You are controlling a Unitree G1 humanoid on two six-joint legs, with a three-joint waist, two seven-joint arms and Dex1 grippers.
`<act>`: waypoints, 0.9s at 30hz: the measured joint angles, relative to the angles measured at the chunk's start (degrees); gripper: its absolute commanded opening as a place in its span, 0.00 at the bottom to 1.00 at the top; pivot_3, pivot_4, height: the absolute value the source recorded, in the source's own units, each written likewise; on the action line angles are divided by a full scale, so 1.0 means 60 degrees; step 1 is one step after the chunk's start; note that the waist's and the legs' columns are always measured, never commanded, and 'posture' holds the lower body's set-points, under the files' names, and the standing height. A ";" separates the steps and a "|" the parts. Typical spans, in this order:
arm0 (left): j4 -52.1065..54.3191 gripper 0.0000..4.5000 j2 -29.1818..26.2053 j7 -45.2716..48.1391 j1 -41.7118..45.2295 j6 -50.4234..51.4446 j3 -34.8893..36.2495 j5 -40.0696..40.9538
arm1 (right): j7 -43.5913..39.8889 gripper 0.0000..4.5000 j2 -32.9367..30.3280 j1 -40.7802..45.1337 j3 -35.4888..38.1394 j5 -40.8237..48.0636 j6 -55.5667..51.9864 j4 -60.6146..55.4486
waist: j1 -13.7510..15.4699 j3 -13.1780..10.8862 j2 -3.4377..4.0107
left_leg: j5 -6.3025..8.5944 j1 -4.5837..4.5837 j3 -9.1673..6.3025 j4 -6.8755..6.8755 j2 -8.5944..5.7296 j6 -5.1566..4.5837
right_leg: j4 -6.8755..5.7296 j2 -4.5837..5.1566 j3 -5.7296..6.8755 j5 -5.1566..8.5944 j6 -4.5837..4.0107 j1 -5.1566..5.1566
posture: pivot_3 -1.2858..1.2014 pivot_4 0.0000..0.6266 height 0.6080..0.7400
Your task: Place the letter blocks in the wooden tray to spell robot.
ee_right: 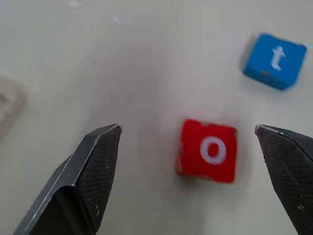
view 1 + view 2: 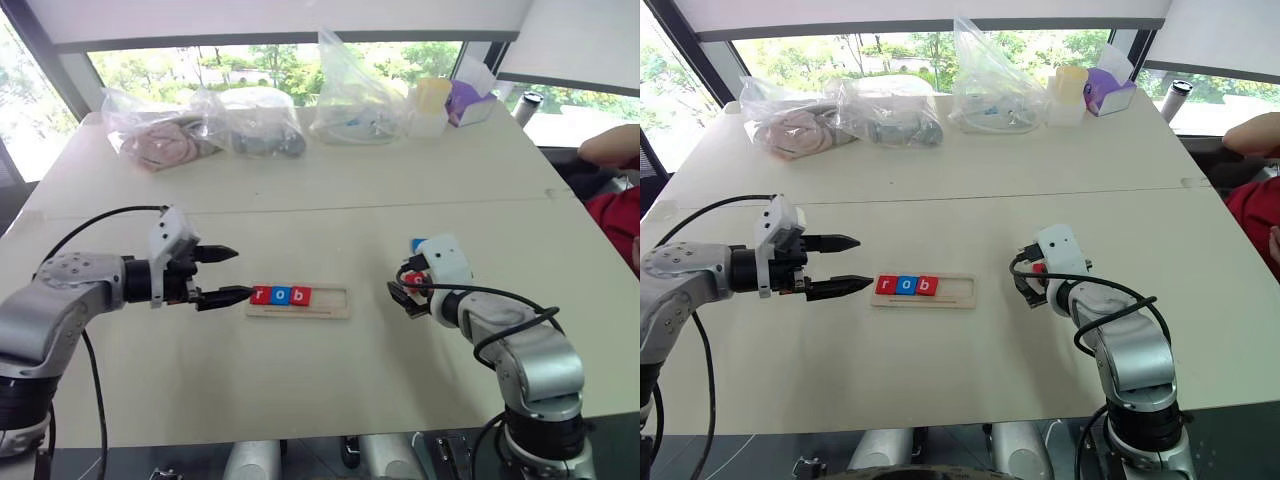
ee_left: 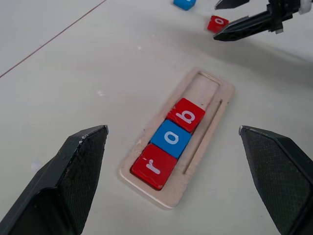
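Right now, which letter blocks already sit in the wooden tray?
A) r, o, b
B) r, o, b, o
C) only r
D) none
A: the wooden tray holds a red r, a blue o and a red b, while the red o and blue t lie loose on the table.

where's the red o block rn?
Red o lies on the table under the open right gripper, beside the blue t, right of the tray.
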State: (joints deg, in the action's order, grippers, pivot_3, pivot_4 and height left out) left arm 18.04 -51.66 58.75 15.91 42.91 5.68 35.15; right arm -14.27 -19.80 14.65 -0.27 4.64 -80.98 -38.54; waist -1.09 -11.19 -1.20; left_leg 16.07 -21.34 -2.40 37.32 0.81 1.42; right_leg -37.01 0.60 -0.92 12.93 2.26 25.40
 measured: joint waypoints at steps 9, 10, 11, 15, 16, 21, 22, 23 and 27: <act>-0.0228 1.00 0.0119 -0.0006 0.0095 -0.0400 -0.0385 -0.0367 | 0.0509 0.58 0.0300 -0.0196 0.0036 0.0024 0.0136 0.0178 | -0.0028 0.0000 0.0000 | 0.0000 0.0006 0.0004 -0.0003 0.0003 0.0000 | -0.0003 -0.0008 -0.0004 0.0001 0.0001 0.0001 | 0.52 0.24 1.00; -0.0252 1.00 0.0124 -0.0005 0.0095 -0.0431 -0.0396 -0.0384 | 0.0548 0.47 0.0349 -0.0174 0.0036 0.0024 0.0136 0.0202 | -0.0024 0.0000 0.0000 | 0.0000 0.0005 0.0004 -0.0003 0.0003 0.0000 | -0.0003 -0.0008 -0.0004 0.0001 0.0001 0.0001 | 0.52 0.24 1.00; -0.0286 1.00 0.0124 -0.0006 0.0094 -0.0474 -0.0397 -0.0414 | 0.0580 0.35 0.0395 -0.0171 0.0037 0.0027 0.0136 0.0207 | -0.0021 0.0000 0.0000 | 0.0000 0.0005 0.0004 -0.0003 0.0003 0.0000 | -0.0002 -0.0007 -0.0004 0.0001 0.0001 0.0001 | 0.52 0.24 1.00; -0.0358 1.00 0.0162 -0.0014 0.0093 -0.0586 -0.0419 -0.0524 | 0.0666 0.25 0.0584 -0.0149 0.0019 0.0070 0.0133 0.0209 | -0.0021 0.0000 0.0000 | 0.0000 0.0004 0.0004 -0.0004 0.0003 0.0000 | -0.0001 -0.0007 -0.0004 0.0001 0.0002 0.0002 | 0.52 0.24 1.00; -0.0358 1.00 0.0193 -0.0017 0.0085 -0.0593 -0.0425 -0.0543 | 0.0741 0.25 0.0741 -0.0115 0.0034 0.0087 0.0056 0.0208 | -0.0025 0.0000 0.0000 | 0.0000 0.0004 0.0004 -0.0004 0.0004 -0.0001 | -0.0001 -0.0007 -0.0004 0.0001 0.0002 0.0002 | 0.52 0.24 1.00; -0.0373 1.00 0.0203 -0.0002 0.0043 -0.0648 -0.0443 -0.0585 | 0.1062 0.25 0.1706 0.0037 0.0531 0.0108 -0.1205 -0.0483 | -0.0022 0.0000 0.0000 | 0.0000 0.0003 0.0001 -0.0006 0.0007 0.0000 | -0.0004 -0.0008 -0.0004 0.0001 0.0003 0.0005 | 0.52 0.24 1.00; -0.0379 1.00 0.0203 0.0004 0.0043 -0.0657 -0.0446 -0.0590 | 0.1119 0.25 0.1930 0.0037 0.0608 0.0116 -0.1489 -0.0780 | -0.0022 0.0000 0.0000 | 0.0000 0.0001 -0.0002 -0.0007 0.0007 0.0000 | -0.0004 -0.0008 -0.0005 -0.0002 0.0009 0.0006 | 0.52 0.24 1.00; -0.0397 1.00 0.0203 0.0017 0.0046 -0.0672 -0.0454 -0.0605 | 0.1194 0.25 0.2125 0.0009 0.0679 0.0123 -0.1699 -0.1087 | -0.0019 0.0000 0.0000 | 0.0000 0.0001 -0.0003 -0.0008 0.0008 0.0000 | -0.0003 -0.0007 -0.0005 -0.0002 0.0008 0.0006 | 0.52 0.24 1.00; -0.0589 1.00 0.0212 0.0074 0.0068 -0.0776 -0.0545 -0.0760 | 0.1499 0.25 0.2658 -0.0309 0.0855 0.0136 -0.1849 -0.1649 | -0.0021 0.0000 0.0000 | 0.0000 0.0002 0.0002 -0.0009 0.0007 0.0000 | 0.0001 -0.0003 -0.0004 0.0003 0.0003 0.0006 | 0.52 0.24 1.00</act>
State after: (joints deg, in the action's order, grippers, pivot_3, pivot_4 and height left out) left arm 14.50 -50.39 59.19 16.31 38.26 2.41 30.59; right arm -5.27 -3.85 12.80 4.86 5.46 -92.08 -48.44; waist -1.22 -11.19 -1.20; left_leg 16.07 -21.33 -2.39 37.27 0.85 1.41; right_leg -37.00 0.59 -0.94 12.95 2.28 25.43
